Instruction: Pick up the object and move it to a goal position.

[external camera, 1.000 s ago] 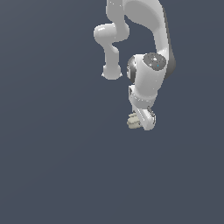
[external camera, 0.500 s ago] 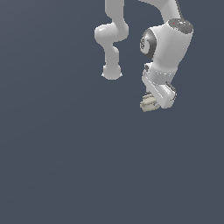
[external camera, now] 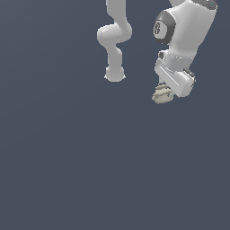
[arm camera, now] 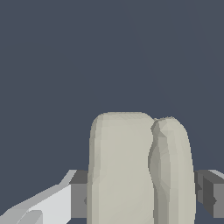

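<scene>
Pick done — gripper [external camera: 165, 92] fingers [arm camera: 81, 194] clamped on the object [external camera: 161, 95], at 2 o'clock in the exterior view. Left: carry to goal — no marker visible.

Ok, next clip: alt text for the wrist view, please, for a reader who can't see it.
A pale beige lump fills the lower middle of the wrist view, clamped between the gripper fingers, one showing on each side. Behind it is only a plain dark blue-grey background.
</scene>
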`<action>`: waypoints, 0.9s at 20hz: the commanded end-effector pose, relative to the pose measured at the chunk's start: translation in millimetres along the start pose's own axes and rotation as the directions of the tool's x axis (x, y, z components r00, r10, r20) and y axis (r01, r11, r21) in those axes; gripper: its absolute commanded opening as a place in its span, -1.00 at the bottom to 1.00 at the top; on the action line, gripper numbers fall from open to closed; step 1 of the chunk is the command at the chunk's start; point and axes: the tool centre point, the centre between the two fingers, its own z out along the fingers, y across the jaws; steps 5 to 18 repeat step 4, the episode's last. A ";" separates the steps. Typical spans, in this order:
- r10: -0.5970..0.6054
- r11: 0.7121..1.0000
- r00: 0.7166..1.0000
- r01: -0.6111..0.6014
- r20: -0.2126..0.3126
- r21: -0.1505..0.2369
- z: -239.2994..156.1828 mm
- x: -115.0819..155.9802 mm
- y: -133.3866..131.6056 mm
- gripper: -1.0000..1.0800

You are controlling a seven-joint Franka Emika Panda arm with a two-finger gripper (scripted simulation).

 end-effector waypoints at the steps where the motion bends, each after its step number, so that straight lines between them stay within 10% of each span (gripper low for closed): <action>1: 0.001 1.000 1.000 -0.001 0.000 -0.001 -4.0 -4.1 1.7 -1.00; 18: 0.001 1.000 1.000 -0.001 0.001 -0.001 -4.1 -4.6 1.0 -1.00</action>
